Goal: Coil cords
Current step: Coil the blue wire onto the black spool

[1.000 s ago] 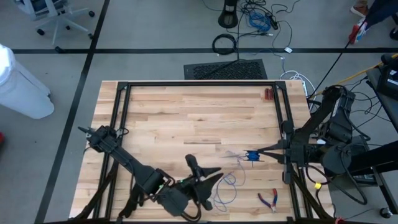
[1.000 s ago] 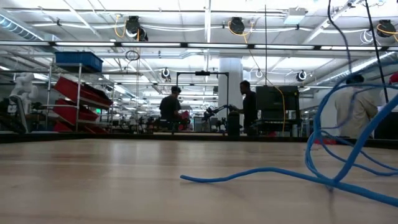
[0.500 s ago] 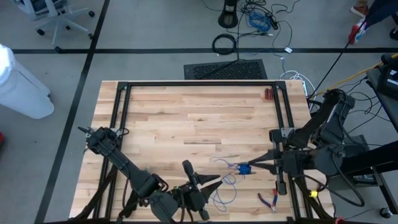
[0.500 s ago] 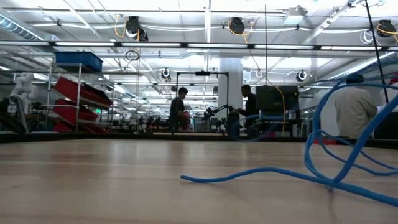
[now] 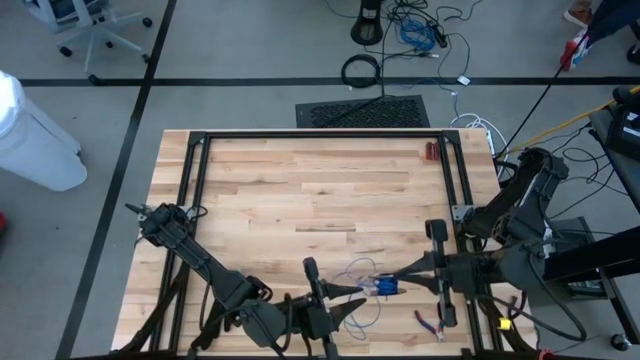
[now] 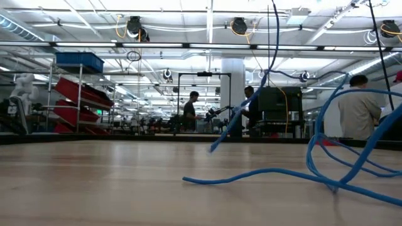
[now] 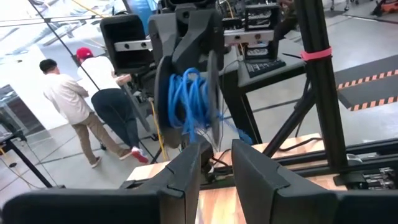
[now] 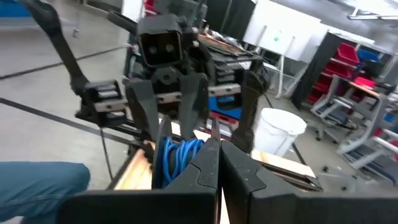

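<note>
Meeting at the lower middle of the frame, the left tool [image 5: 345,302] is part open and empty near the blue cord [image 5: 362,292] coils above the desk [image 5: 300,190]; the right tool [image 5: 392,277], pressed together, grips the rim of their spool.

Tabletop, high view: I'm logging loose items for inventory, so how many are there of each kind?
Blue cord: 1
Red-handled pliers: 1
Small red object by the far frame rail: 1
Total: 3

Wood table [image 5: 300,190]: blue cord [image 5: 362,300], red-handled pliers [image 5: 432,322] on it.
</note>
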